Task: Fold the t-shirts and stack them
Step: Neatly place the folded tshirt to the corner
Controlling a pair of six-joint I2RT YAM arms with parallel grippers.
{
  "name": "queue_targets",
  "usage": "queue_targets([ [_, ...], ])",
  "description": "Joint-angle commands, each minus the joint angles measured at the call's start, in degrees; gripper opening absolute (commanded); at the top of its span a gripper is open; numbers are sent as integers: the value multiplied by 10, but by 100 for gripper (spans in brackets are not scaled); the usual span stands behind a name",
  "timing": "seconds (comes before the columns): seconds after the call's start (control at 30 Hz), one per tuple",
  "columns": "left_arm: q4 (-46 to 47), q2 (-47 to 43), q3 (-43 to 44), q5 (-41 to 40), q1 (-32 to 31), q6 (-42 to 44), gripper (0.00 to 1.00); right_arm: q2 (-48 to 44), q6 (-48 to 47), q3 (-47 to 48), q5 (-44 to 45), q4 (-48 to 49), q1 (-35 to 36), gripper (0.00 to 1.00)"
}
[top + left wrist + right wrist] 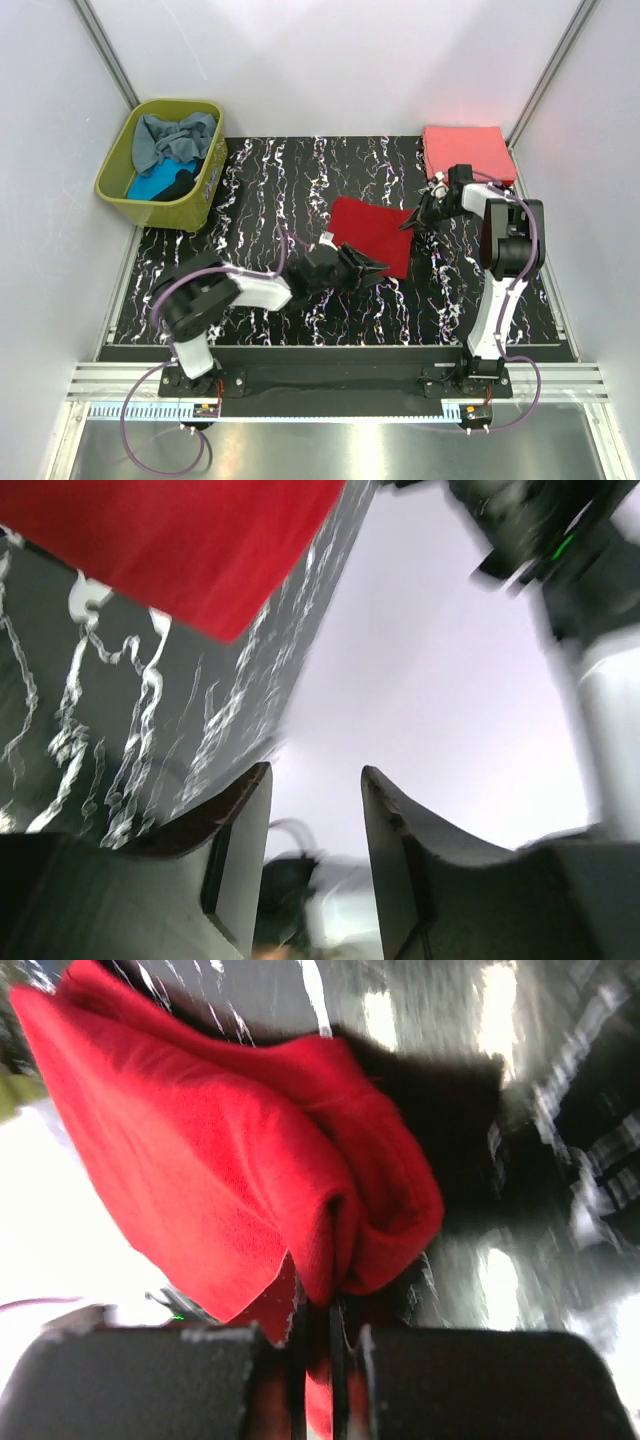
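A dark red t-shirt point(372, 232) lies folded on the middle of the marbled black mat. My right gripper point(408, 226) is at the shirt's right edge, and in the right wrist view it point(330, 1310) is shut on a bunched fold of the red cloth point(220, 1180). My left gripper point(377, 270) hovers just off the shirt's near corner. In the left wrist view it point(315, 780) stands open with nothing between the fingers, and the red shirt point(190, 550) is at the upper left. A coral-pink t-shirt point(467, 152) lies folded at the back right.
An olive-green basket point(165, 212) stands at the back left, holding grey-blue point(170, 138), turquoise point(150, 186) and black point(180, 185) shirts. White walls close in the left, back and right sides. The right arm point(560, 1000) crosses the top right of the left wrist view.
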Motion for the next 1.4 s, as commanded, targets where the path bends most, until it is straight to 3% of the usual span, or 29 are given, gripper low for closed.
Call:
queue_targets([
  [0.0,-73,-130,0,74,21,235,46,-92,-87,25,86,-111,4,0],
  [0.13,-257,-235,22,45,39,414,46,-164,-119,16,203,-158,3,0],
  [0.2,-298,-271,31,30,49,481,46,-176,-139,40,226,-188,3,0],
  [0.3,-346,-300,25,25,60,516,46,-166,-160,103,300,-249,3,0],
  [0.53,-340,-330,-29,5,69,503,45,-168,-192,223,416,-276,4,0],
  [0.97,-316,-352,-39,90,155,550,45,-21,-287,524,460,-326,4,0],
  [1.37,-324,-344,-44,143,225,579,45,53,-299,697,469,-331,4,0],
])
